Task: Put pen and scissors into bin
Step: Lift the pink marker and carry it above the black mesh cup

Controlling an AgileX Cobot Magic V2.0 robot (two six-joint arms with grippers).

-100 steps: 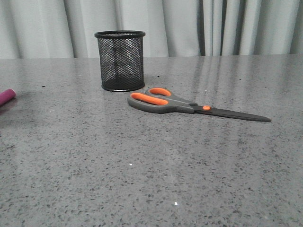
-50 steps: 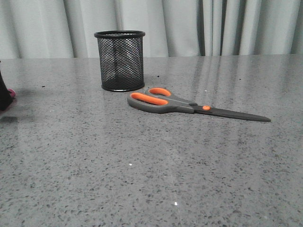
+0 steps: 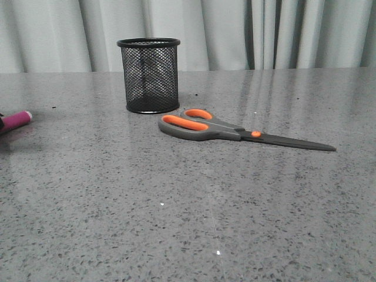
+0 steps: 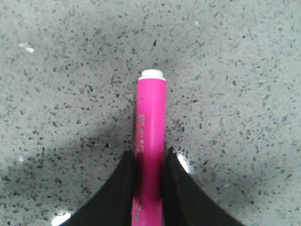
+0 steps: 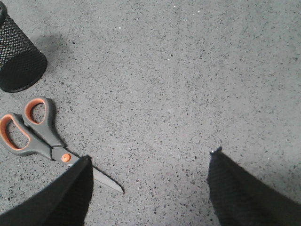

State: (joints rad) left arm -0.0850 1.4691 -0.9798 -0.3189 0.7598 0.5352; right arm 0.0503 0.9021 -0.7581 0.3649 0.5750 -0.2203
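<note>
Pen (image 4: 151, 141) being pinched between left gripper (image 4: 149, 162) fingers at the table's (image 3: 176, 205) far left, right gripper (image 5: 150, 174) being held wide open with nothing in it, bin (image 3: 149, 75) being left upright, contents unclear through the mesh, scissors (image 3: 235, 130) lying just beside it.

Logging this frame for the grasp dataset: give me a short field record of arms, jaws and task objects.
left gripper: jaws shut on the pen, white end pointing away from the wrist
right gripper: jaws open, holding nothing, above the table
scissors: flat on table, closed, handles toward the bin
bin: upright, nothing visible inside
</note>
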